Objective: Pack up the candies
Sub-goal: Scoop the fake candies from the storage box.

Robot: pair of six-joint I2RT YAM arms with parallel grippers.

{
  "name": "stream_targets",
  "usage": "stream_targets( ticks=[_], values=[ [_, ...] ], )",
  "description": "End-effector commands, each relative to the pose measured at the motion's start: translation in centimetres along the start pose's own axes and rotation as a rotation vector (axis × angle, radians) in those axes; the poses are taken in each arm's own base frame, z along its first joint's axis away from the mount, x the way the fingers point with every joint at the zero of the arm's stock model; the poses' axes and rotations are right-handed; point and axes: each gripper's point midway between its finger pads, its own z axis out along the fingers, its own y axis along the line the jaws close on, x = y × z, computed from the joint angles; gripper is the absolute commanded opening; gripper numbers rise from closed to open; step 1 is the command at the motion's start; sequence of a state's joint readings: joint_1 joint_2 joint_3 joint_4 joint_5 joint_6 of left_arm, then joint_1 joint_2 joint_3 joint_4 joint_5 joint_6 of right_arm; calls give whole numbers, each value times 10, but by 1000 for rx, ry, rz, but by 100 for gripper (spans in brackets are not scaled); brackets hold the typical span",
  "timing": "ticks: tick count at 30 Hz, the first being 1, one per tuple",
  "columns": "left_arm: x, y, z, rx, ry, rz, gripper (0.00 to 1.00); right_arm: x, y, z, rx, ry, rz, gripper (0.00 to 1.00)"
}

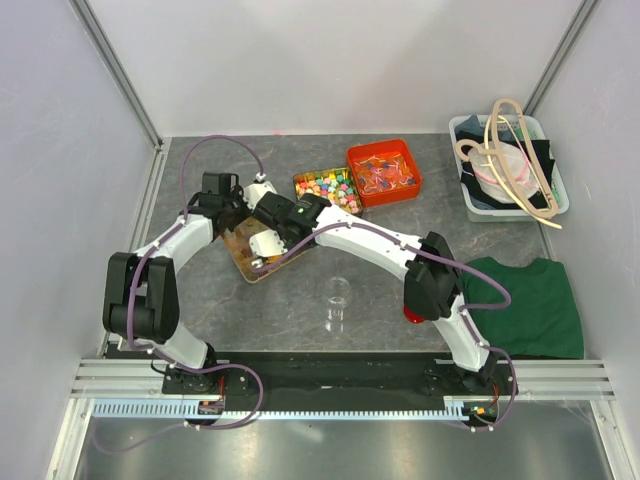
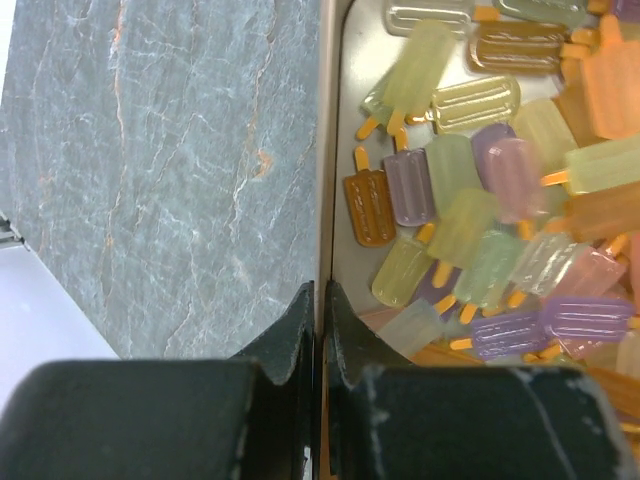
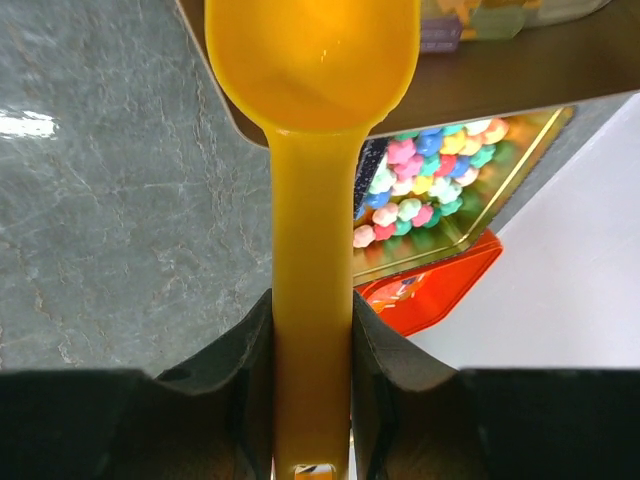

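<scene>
Presently the left gripper is closed tight on the thin side wall of the tray, one finger outside over the table and one inside. This grip appears meant to stop the tray sliding while it is worked. The candies (flat, translucent lolly shapes in pale green, lilac, pink and amber) lie heaped inside that tray, just beside the inner finger, none lifted. The right gripper is clamped on the handle of a yellow scoop, its bowl pointing forward and empty, held over the tray's edge. Held so, the scoop is judged ready to dig into the heap. A clear cup stands apart on the table, nearer the arm bases. It is likely the receiving vessel, though that cannot be confirmed. The multicoloured sweets and the red tub beyond are not engaged
</scene>
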State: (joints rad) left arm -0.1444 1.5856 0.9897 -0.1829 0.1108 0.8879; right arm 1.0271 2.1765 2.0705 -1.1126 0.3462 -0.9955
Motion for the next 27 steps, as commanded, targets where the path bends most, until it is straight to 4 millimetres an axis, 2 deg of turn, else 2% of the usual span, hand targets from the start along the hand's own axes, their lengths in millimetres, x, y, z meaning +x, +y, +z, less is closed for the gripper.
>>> stream_targets(
  ticks=[1,6,11,15,20,27],
  values=[
    [-34,4,-11,-22,-139,-20,2,-23,12,42,-40,-54,-19,0],
    [-35,5,-14,-23,-137,-26,2,-32,17,42,-38,-70,-22,0],
    [-27,11,-15,-54,-76,-71,2,-44,22,37,-21,-88,-10,0],
    [-22,5,-17,-52,-69,-92,2,-53,23,34,7,-116,-10,0],
    [-21,-2,-15,-34,-69,-120,2,-52,30,49,13,-96,-6,0],
    [-21,-2,-16,-37,-73,-135,2,-51,33,47,14,-109,36,0]
  ],
)
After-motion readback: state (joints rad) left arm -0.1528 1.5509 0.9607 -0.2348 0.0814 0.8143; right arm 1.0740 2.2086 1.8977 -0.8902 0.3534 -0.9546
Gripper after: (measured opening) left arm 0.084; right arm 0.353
